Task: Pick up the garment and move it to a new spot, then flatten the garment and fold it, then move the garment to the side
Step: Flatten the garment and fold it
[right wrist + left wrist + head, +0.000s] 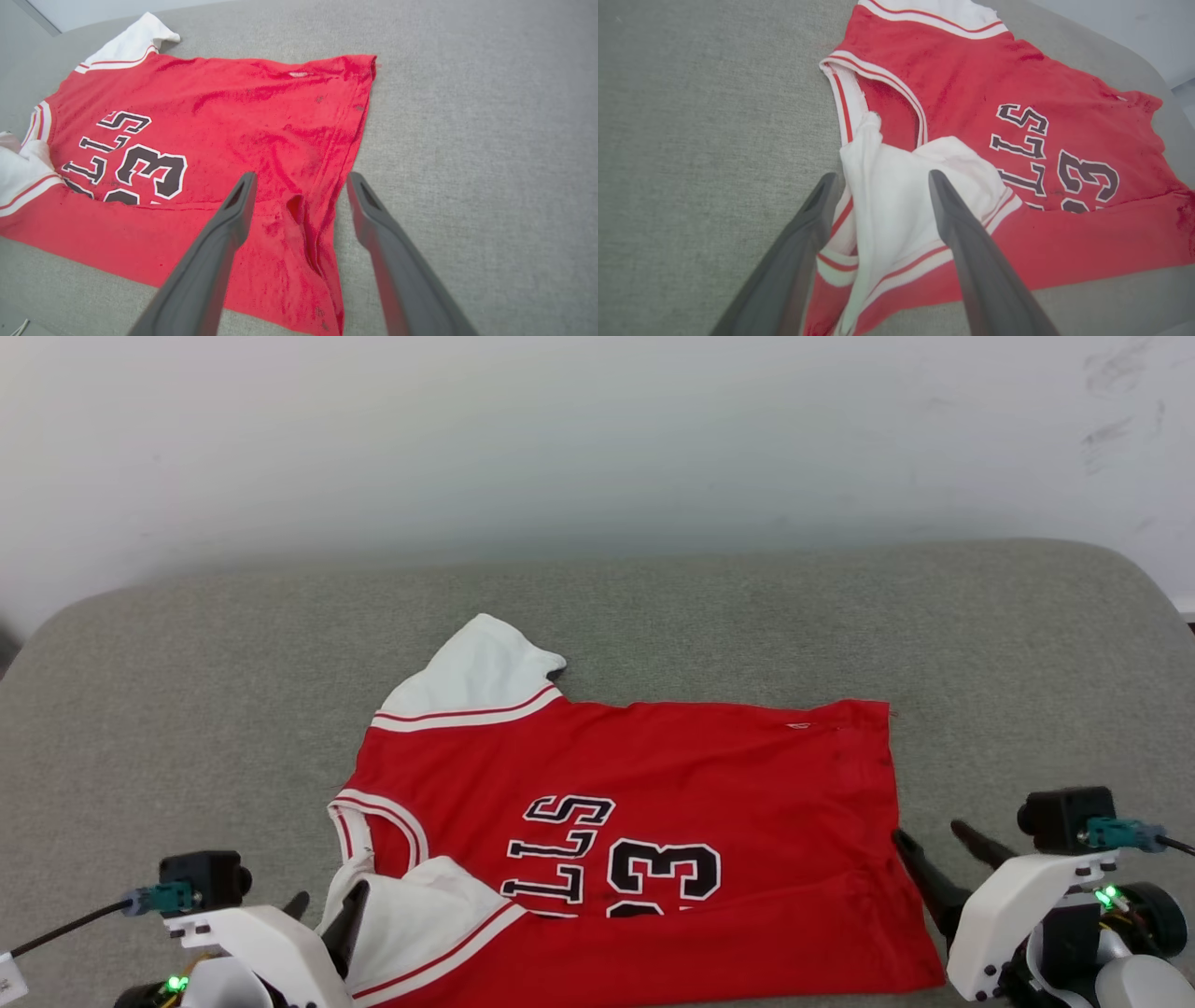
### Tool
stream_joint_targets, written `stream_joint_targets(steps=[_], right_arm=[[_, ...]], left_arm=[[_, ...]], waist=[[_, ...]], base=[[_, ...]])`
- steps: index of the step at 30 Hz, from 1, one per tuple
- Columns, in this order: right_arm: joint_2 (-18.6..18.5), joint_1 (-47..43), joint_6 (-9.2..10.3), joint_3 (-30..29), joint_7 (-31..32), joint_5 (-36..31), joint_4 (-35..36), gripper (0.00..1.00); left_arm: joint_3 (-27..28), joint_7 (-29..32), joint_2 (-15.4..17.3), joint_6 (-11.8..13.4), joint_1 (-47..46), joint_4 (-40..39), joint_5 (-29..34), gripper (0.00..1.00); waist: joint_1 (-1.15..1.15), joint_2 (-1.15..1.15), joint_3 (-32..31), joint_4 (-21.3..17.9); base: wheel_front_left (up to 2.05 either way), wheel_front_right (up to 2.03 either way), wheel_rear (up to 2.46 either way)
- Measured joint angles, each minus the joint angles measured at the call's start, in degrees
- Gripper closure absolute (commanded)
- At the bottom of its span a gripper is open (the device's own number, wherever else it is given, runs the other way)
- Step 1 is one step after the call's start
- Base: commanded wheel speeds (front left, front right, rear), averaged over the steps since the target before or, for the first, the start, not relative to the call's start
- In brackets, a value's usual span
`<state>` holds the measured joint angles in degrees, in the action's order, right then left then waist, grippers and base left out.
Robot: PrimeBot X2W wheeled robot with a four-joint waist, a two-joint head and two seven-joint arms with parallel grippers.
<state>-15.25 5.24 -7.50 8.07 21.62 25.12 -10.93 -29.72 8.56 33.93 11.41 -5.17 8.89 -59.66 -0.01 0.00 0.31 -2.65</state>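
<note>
The garment (644, 803), a red jersey with white sleeves and black lettering with 23, lies on the grey cushion with its near long edge folded up over the lower part of the number. My left gripper (327, 903) stands open at the collar end, its fingers (952, 219) straddling the white sleeve (896, 196) that lies folded onto the red cloth. My right gripper (929, 835) stands open at the hem end, fingers (240, 205) either side of a small pucker in the hem edge (299, 210). Neither holds the cloth.
The grey upholstered surface (187, 691) reaches well beyond the jersey to the left, right and back. A pale wall (597, 439) rises behind it. The far white sleeve (476, 677) sticks out towards the back left.
</note>
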Motion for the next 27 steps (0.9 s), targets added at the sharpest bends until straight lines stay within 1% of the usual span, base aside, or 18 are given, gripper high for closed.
stream_joint_targets(steps=[3, 8, 12, 16, 19, 22, 25, 27], right_arm=[[1.2, 0.0, 0.00, -1.4, -6.1, -3.0, 2.1, 0.00], [3.5, 0.4, 0.00, -3.5, -13.2, -7.6, 5.8, 0.00], [6.2, 2.2, 0.00, -4.6, -16.7, -10.9, 9.6, 0.00], [8.3, 4.8, 0.00, -5.0, -17.8, -12.7, 13.5, 0.00], [9.6, 7.1, 0.00, -5.1, -18.8, -13.2, 15.9, 0.00], [10.5, 8.8, 0.00, -5.4, -19.8, -13.5, 17.1, 0.00], [11.2, 10.2, 0.00, -5.4, -20.7, -13.3, 17.4, 0.00], [11.5, 10.9, 0.00, -5.3, -21.2, -13.0, 17.1, 0.00]], left_arm=[[1.4, -3.2, 0.4, 1.3, -1.3, -0.5, 1.9, 0.00], [3.2, -7.0, 1.1, 2.7, -5.2, -2.8, 5.0, 0.00], [5.0, -8.0, 2.7, 3.2, -9.9, -4.3, 6.6, 0.00], [7.2, -7.2, 4.8, 3.2, -16.5, -5.2, 7.3, 0.00], [7.8, -4.8, 6.0, 2.1, -22.0, -4.7, 7.3, 0.00], [7.5, -0.8, 7.3, -0.7, -28.3, -2.6, 6.7, 0.00], [6.3, 5.8, 8.9, -3.9, -34.0, 0.3, 5.3, 0.00], [4.9, 11.4, 10.4, -5.9, -37.4, 2.4, 4.6, 0.00]], waist=[[0.00, 0.00, -0.2, -1.2], [0.00, 0.00, 0.8, -3.2], [0.00, 0.00, 3.5, -4.6], [0.01, 0.00, 7.8, -5.8], [0.01, 0.00, 11.7, -6.9], [0.02, 0.00, 15.9, -8.0], [0.02, 0.00, 19.9, -9.2], [0.02, 0.00, 22.2, -10.2]], base=[[0.00, 0.00, 0.00], [0.00, 0.00, 0.00], [0.00, 0.00, 0.00], [0.00, 0.00, 0.00], [0.00, 0.00, 0.00], [0.00, 0.00, 0.00], [0.00, 0.00, 0.00], [0.00, 0.00, 0.00]])
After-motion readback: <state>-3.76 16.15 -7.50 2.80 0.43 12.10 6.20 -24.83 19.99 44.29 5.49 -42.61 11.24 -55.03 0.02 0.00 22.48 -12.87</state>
